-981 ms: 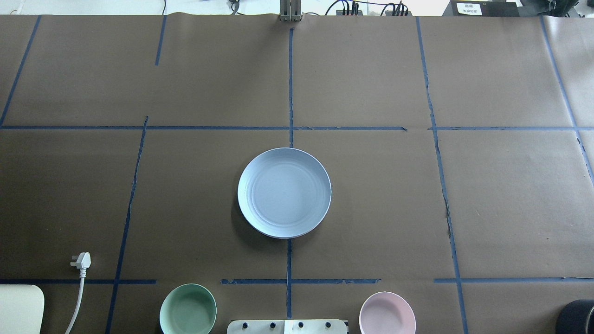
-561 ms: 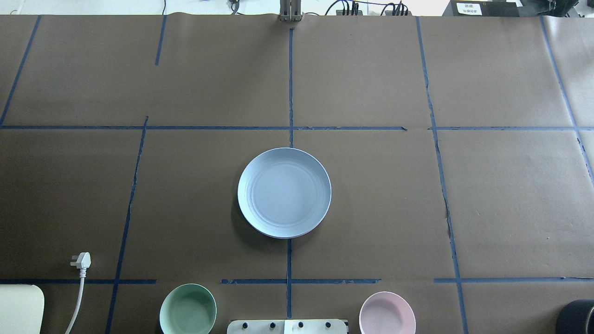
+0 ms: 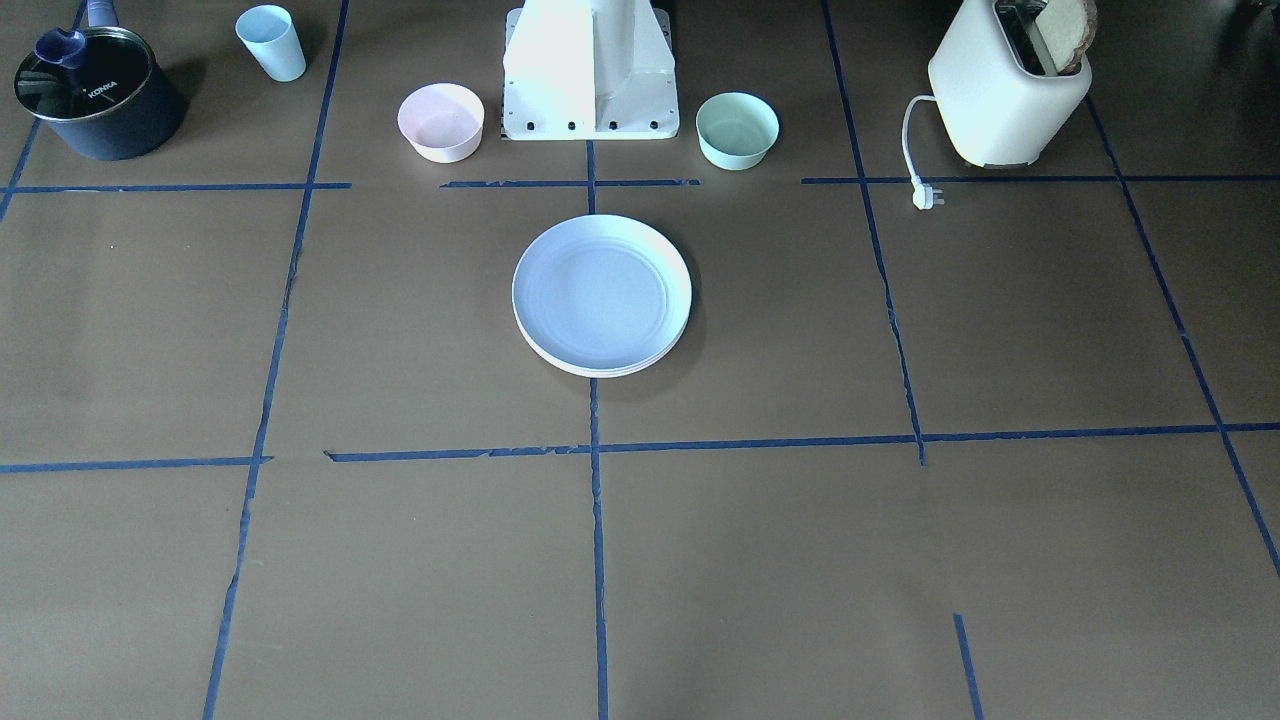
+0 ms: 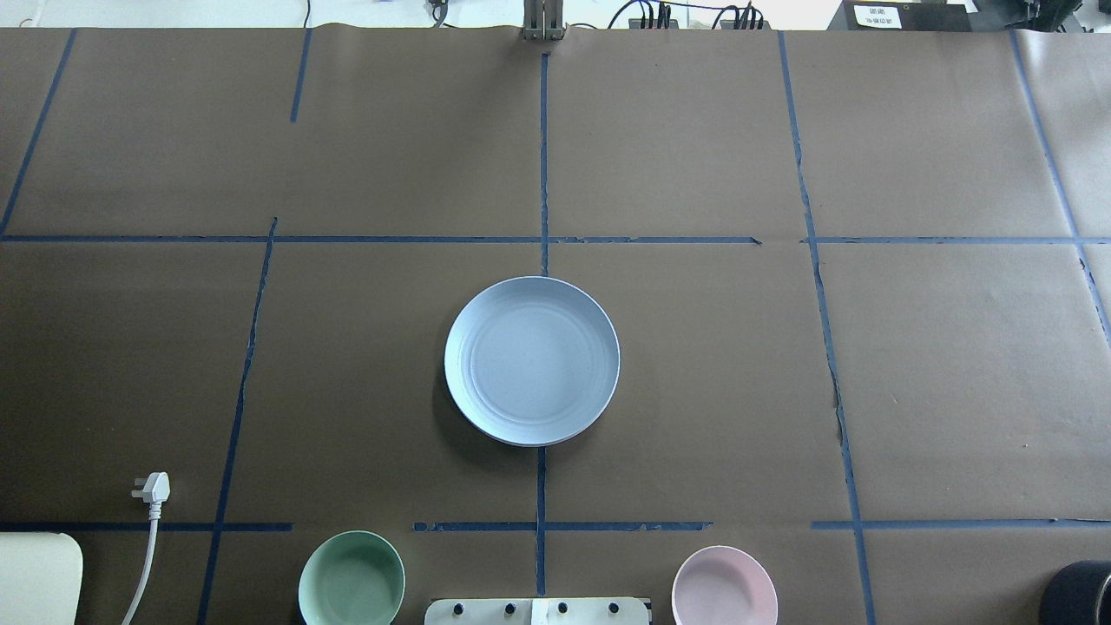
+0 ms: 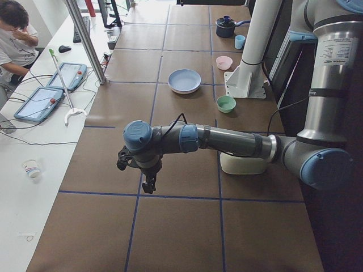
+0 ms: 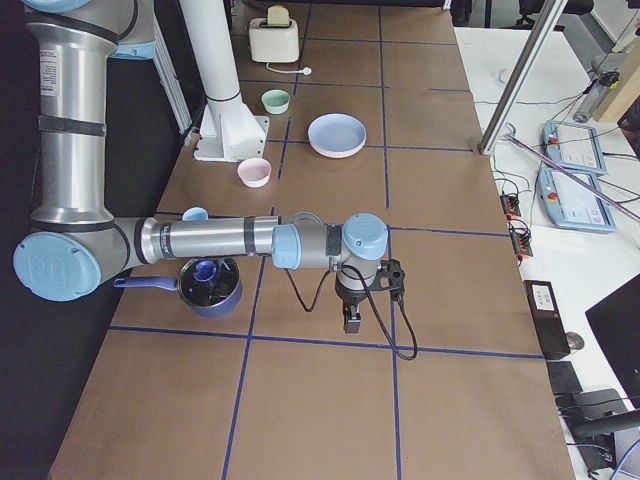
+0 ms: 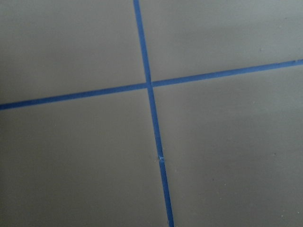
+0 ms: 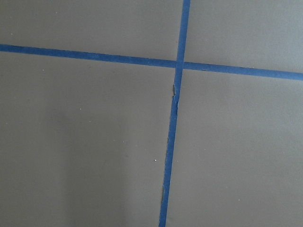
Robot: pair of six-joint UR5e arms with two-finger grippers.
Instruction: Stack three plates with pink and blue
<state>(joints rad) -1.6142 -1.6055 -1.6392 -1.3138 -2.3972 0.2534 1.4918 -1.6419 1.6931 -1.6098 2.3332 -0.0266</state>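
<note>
The blue plate (image 4: 531,360) lies mid-bench (image 4: 781,391), with paler rims (image 3: 600,371) peeking from beneath at six o'clock in the front-facing view, so the stack looks finished. The left claw (image 5: 148,184) and right claw (image 6: 352,322) hang well apart from it, probably parked; I cannot tell whether they are released or clenched.

White "KONKA" across the dark saucepan lid (image 3: 82,84)

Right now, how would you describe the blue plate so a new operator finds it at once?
Start at the robot's white base and follow the centre tape line out to the one wide dish straddling it. That is the blue plate: shallow, topping a stack with paler rims showing beneath, unlike the small deep pink bowl and green bowl flanking the base.
</note>
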